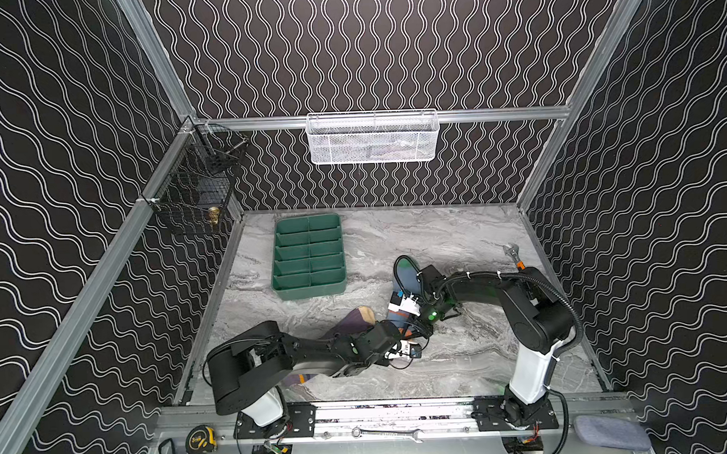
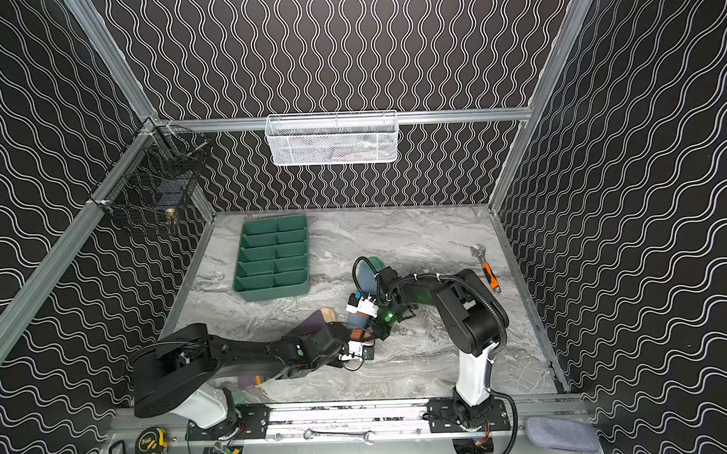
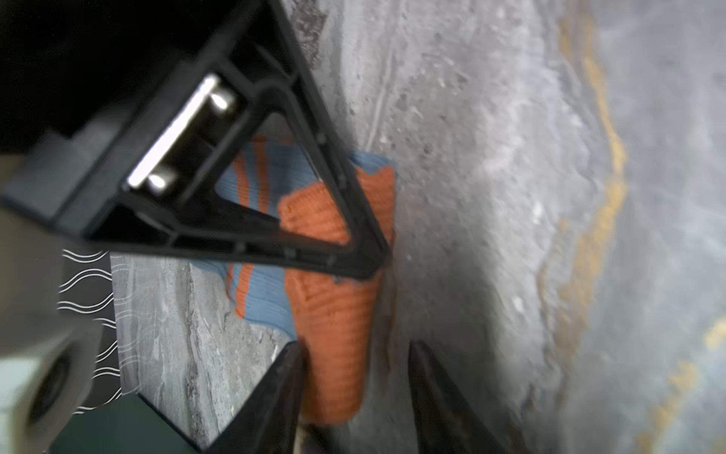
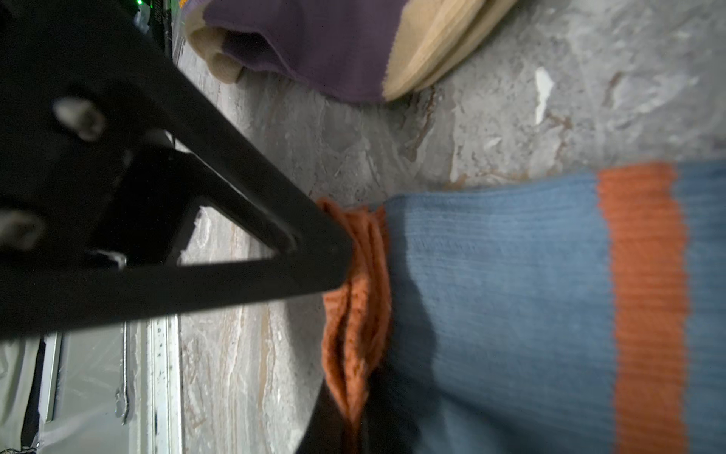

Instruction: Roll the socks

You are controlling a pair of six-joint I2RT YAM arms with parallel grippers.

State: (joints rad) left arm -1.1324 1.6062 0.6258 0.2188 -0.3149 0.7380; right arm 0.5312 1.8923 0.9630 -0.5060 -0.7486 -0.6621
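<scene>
The blue sock (image 1: 399,315) (image 2: 367,280) lies on the marble table right of centre, with its green toe toward the back and its orange cuff (image 3: 334,314) toward the front. My right gripper (image 4: 353,424) is shut on that cuff, which bunches at its jaws. My left gripper (image 3: 355,346) is open and straddles the same cuff. One finger touches the cloth and a gap shows at the other. In both top views the two grippers (image 1: 415,332) (image 2: 370,336) meet at the cuff. The purple sock (image 1: 348,322) (image 4: 326,47) with its peach toe lies just to the left, partly under my left arm.
A green divided tray (image 1: 309,257) stands at the back left of the table. An orange-handled wrench (image 1: 514,256) lies by the right wall. A white mesh basket (image 1: 373,138) and a black wire basket (image 1: 194,188) hang on the walls. A grey cloth pad (image 1: 610,431), a tape measure (image 1: 201,439) and a spanner (image 1: 385,433) lie on the front rail.
</scene>
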